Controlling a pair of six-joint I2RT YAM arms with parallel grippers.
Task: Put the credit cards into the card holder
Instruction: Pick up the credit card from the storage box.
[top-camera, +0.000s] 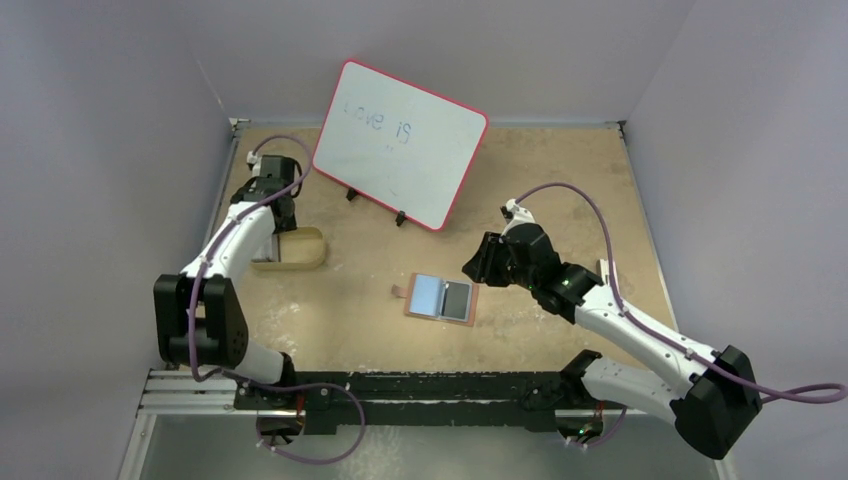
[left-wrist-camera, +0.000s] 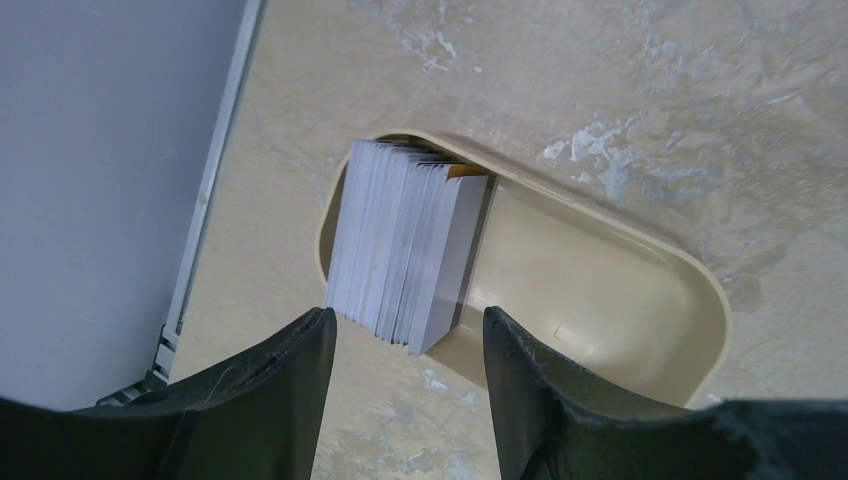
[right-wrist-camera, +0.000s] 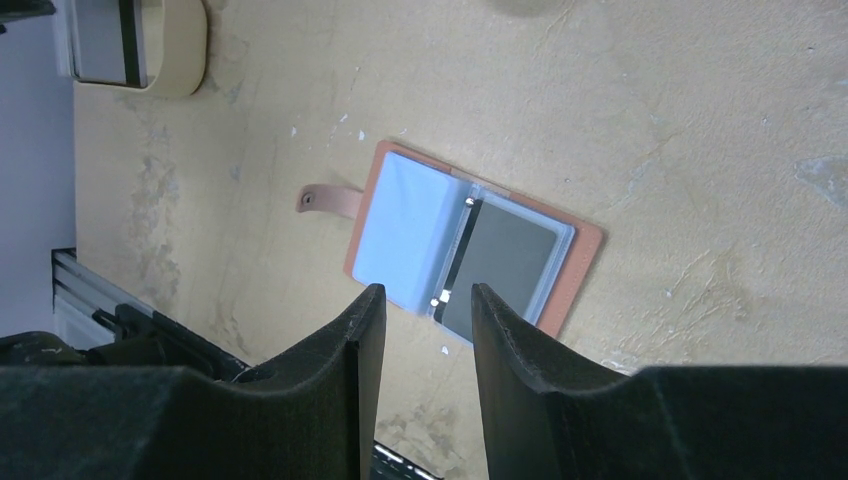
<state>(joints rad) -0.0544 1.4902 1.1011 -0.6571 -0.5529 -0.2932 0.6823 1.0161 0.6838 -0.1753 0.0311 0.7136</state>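
Finds the left gripper (left-wrist-camera: 408, 330) hanging open over the left end of the tan tray (left-wrist-camera: 600, 290), jaws wide apart, gripping nothing and touching nothing. Frames, between those jaws in the wrist view, a stack of credit cards (left-wrist-camera: 405, 245) standing on edge against that end of the tray. Finds the right gripper (right-wrist-camera: 426, 300) open too, jaws moderately apart and bare, poised above the card holder (right-wrist-camera: 400, 225) without contact. Places the holder flat and spread open near the middle of the table (top-camera: 560, 180), strap (right-wrist-camera: 330, 200) pointing left, well apart from the tray at the left. Counts one tray, one holder, one stack of cards and one red-rimmed whiteboard (top-camera: 400, 140) propped at the far side. Cannot count the cards in the stack: too thin, too tightly packed. Shows one dark grey card (right-wrist-camera: 500, 265) in the holder's right-hand clear pocket. Cannot tell whether the pale blue left pocket holds a card. Partly hides the stack and the tray's left end under the left arm (top-camera: 235, 250) in the top view. Leaves the faint blue writing on the whiteboard only partly legible.
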